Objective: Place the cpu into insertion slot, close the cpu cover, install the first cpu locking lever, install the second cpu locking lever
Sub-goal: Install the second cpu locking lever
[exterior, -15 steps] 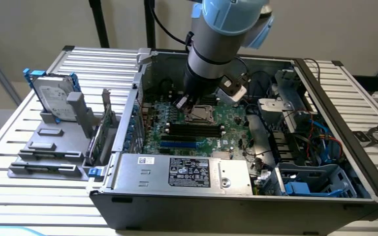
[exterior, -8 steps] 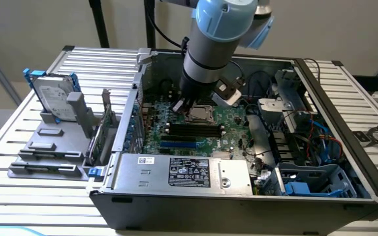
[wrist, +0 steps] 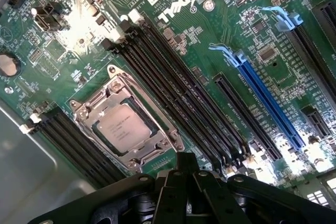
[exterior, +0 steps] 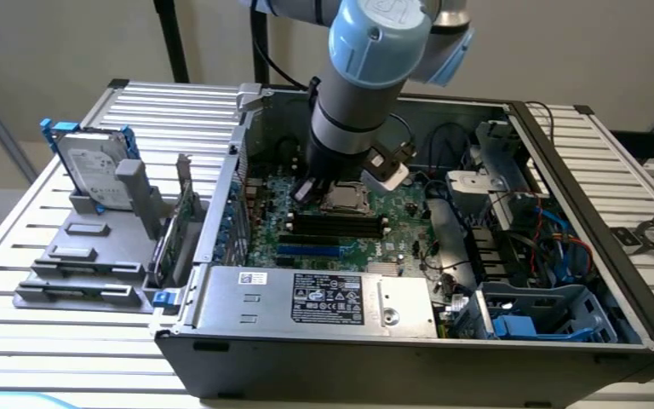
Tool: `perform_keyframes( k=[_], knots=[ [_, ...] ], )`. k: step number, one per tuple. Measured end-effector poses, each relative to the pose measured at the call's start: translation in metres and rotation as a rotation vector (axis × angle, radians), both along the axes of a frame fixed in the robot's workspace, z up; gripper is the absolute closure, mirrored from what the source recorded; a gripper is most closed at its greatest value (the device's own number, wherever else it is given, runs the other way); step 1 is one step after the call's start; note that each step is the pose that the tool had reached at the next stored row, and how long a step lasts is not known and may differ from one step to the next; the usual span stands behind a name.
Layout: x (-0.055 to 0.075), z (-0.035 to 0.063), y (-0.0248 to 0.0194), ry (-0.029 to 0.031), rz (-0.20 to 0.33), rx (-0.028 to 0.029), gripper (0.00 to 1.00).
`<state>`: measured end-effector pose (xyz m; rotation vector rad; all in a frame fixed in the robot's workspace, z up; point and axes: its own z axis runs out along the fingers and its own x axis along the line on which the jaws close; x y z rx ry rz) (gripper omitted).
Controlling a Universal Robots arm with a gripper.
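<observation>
Silvery-grey metal marks the cpu (wrist: 125, 128), a small flat square with faint print on its matte top, lying in the insertion slot (wrist: 153, 125) on the green motherboard (wrist: 207, 56). The cpu cover (wrist: 102, 98), a thin bright steel frame with a window cut-out, lies shut around it, screws at its corners. Long black memory slots (wrist: 173, 90) run just beside the socket. In the exterior view, the socket (exterior: 346, 198) sits at about 12 o'clock from the silver power supply box (exterior: 316, 300) inside the open black computer case (exterior: 599, 256), which rests on a ribbed metal tabletop (exterior: 31, 328). The arm (exterior: 361, 85) stands nearly upright over the socket. The hand (wrist: 185, 174), black and angular, has its fingers drawn together, holding nothing.
</observation>
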<state>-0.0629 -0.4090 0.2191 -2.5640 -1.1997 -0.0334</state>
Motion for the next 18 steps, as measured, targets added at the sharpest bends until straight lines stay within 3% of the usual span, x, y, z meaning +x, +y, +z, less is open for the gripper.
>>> perform_keyframes(
  k=[12, 18],
  knots=[
    [-0.007, -0.0205, 0.0027, -0.0330, 0.000, 0.0000, 0.89],
    [-0.009, -0.0224, 0.0047, -0.0384, 0.000, 0.0002, 0.89]
  ],
)
